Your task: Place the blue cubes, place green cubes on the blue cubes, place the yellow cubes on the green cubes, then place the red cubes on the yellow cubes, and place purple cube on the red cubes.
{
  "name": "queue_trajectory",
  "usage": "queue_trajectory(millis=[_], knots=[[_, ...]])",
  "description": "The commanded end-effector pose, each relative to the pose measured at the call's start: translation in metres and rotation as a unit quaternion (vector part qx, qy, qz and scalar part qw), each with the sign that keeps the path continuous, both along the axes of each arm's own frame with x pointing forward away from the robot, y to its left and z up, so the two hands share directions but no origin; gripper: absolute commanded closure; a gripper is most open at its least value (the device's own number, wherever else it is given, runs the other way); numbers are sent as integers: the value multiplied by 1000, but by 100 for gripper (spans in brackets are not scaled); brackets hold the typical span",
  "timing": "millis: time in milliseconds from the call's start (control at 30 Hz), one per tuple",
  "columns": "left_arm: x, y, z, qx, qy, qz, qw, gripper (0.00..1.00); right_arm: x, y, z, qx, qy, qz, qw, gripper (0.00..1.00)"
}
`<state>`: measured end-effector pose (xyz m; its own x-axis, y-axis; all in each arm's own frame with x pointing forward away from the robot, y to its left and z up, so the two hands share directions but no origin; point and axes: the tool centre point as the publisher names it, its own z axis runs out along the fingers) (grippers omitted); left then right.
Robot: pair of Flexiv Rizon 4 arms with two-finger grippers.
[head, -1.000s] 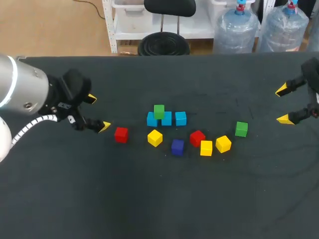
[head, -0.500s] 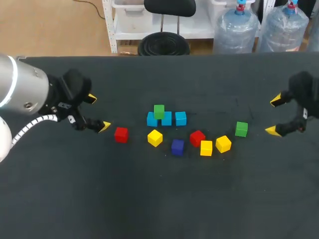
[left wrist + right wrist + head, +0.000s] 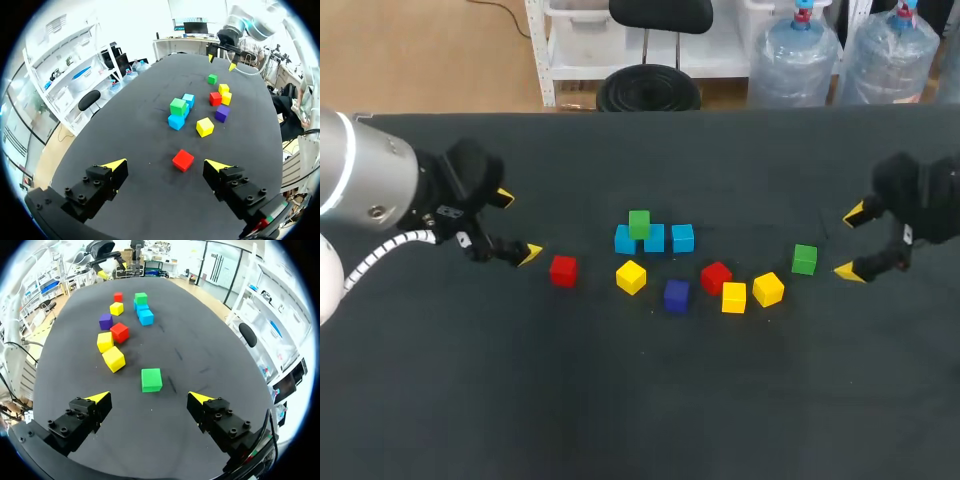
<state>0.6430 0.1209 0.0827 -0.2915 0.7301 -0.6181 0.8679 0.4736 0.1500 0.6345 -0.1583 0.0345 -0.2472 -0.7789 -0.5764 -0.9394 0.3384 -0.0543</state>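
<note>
Small green cube (image 3: 151,379) flat just ahead of the right gripper (image 3: 150,398), yellow cube (image 3: 113,359) and second yellow cube (image 3: 105,341) beyond it, red cube (image 3: 119,332) and purple cube (image 3: 105,321) farther ahead, second red cube (image 3: 183,160) just ahead of the left gripper (image 3: 166,164), third yellow cube (image 3: 205,127) beyond, row of three blue cubes (image 3: 182,114) farther still, second green cube (image 3: 177,106) stacked on it

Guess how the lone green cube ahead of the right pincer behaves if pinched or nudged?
Likely rigid: the green cube shows crisp edges and flat faces, so the open right pincer should clamp it squarely. Sitting flat on the table, it should slide, not roll. Probably light, being small beside the pincer.
</note>
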Motion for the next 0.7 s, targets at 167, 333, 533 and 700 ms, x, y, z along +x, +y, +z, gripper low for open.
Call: queue_trajectory(millis=[167,333,533,700], knots=[[0,1,-1,-2,-1,0,1000,0,9,14,-19,-16,9,10,1000,0],[0,1,-1,-2,-1,0,1000,0,9,17,-25,-28,13,14,999,0],[0,1,-1,-2,-1,0,1000,0,10,22,-28,-37,16,20,999,0],[0,1,-1,-2,-1,0,1000,0,12,25,-30,-48,24,25,998,0]])
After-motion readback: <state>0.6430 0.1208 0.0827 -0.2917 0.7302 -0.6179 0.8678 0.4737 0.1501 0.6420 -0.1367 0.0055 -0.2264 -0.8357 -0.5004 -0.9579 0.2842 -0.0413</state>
